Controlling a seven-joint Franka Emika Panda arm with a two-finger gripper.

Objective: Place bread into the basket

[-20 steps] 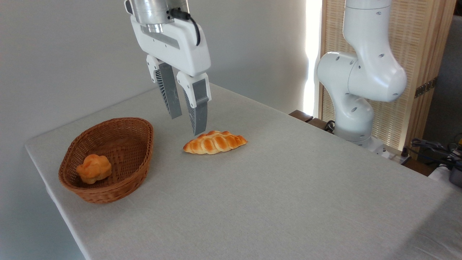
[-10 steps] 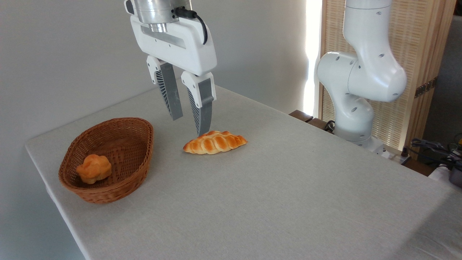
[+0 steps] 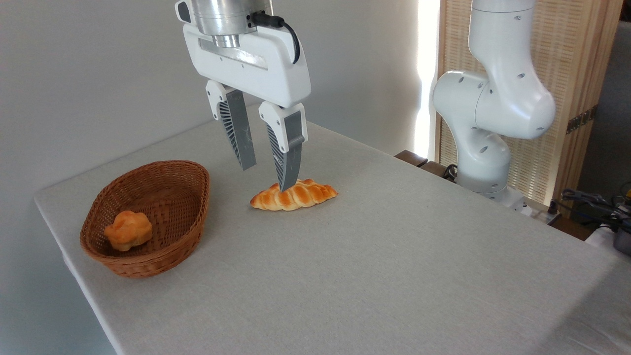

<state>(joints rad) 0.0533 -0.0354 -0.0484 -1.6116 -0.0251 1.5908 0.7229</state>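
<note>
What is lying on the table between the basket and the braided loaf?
Nothing: in the camera view, only bare table separates the basket from the braided loaf. The open gripper hangs above the table.

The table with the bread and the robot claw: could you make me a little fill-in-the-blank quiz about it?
1. The small lumpy orange bun lies inside the oval brown wicker ____.
2. The long braided golden loaf lies on the grey ____, outside the basket.
3. The white two-finger gripper holds ____ between its grey fingers.

Missing words: basket; table; nothing
</note>
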